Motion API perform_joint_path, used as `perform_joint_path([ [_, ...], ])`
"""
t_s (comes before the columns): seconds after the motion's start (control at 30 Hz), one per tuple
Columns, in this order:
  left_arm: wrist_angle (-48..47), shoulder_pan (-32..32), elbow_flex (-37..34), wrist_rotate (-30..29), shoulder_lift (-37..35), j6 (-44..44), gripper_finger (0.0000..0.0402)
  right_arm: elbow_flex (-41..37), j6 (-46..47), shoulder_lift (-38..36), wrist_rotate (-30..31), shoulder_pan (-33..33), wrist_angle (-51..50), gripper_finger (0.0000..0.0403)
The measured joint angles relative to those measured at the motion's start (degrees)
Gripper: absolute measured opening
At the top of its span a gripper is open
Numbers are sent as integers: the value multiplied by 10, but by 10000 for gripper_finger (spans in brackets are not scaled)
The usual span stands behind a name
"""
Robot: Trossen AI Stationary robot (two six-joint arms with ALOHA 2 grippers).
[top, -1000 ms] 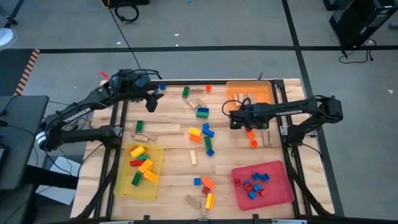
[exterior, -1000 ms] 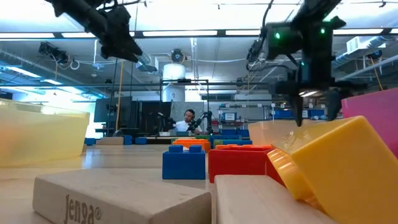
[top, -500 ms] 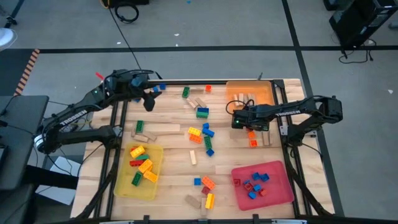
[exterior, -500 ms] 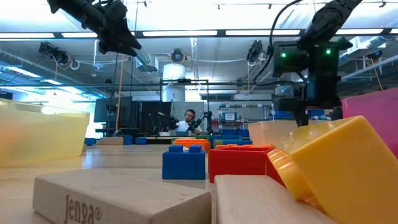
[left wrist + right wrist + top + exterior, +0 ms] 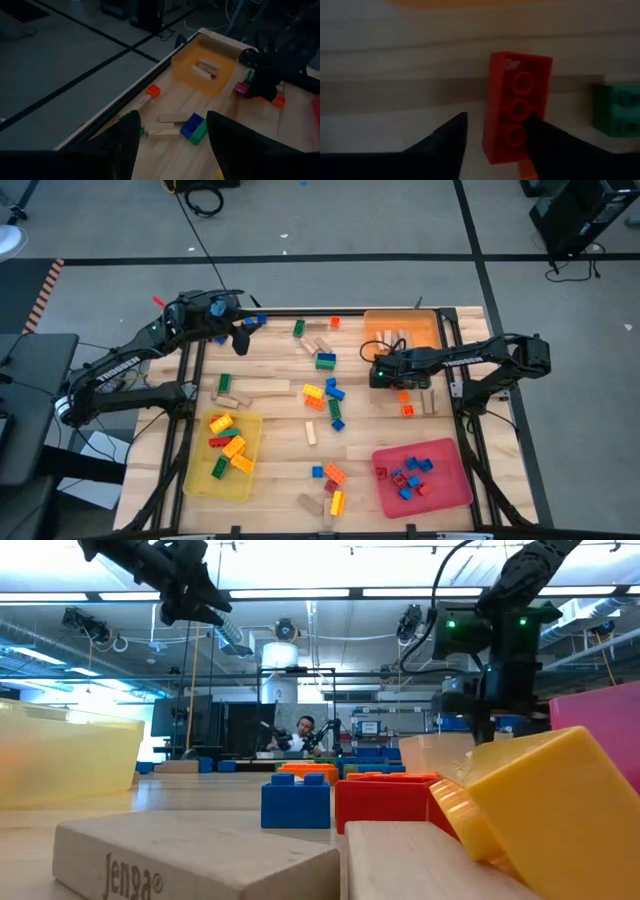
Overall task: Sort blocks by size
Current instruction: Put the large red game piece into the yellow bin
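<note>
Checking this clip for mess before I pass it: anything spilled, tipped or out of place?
Nothing looks spilled or broken. Loose blocks lie scattered over the table, unsorted, as the job expects. The yellow tray, orange tray and red tray sit flat, each holding blocks.

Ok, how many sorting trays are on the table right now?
3. The yellow tray sits at the high view's lower left, the orange tray at the upper right along the table's edge, the red tray at the lower right. None looks hidden.
</note>
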Motion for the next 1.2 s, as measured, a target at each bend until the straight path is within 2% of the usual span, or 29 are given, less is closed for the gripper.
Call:
perform_joint_path([
  [0.17, 14, 0, 0, 0, 0, 1, 234, 0, -11, 0, -12, 17, 19, 98],
  [0.2, 21, 0, 0, 0, 1, 1, 234, 0, -12, 0, -13, 21, 25, 93],
  [0.43, 77, 0, 0, 0, 0, -27, 234, 0, -31, -9, -12, 63, 122, 94],
  [0.6, 76, 0, 0, 9, 6, -97, 234, 0, -91, -45, 33, 99, 261, 94],
  [0.77, 90, 0, 0, 105, 30, -108, 234, 0, -188, -84, 108, 122, 437, 93],
  [0.93, 152, 0, 0, 169, 74, -141, 234, 2, -310, -102, 130, 126, 595, 94],
  [1.1, 233, -5, 1, 219, 128, -230, 234, 63, -384, -85, 132, 123, 587, 94],
  [1.2, 297, -19, 0, 227, 166, -293, 234, 108, -423, -63, 130, 118, 569, 94],
])
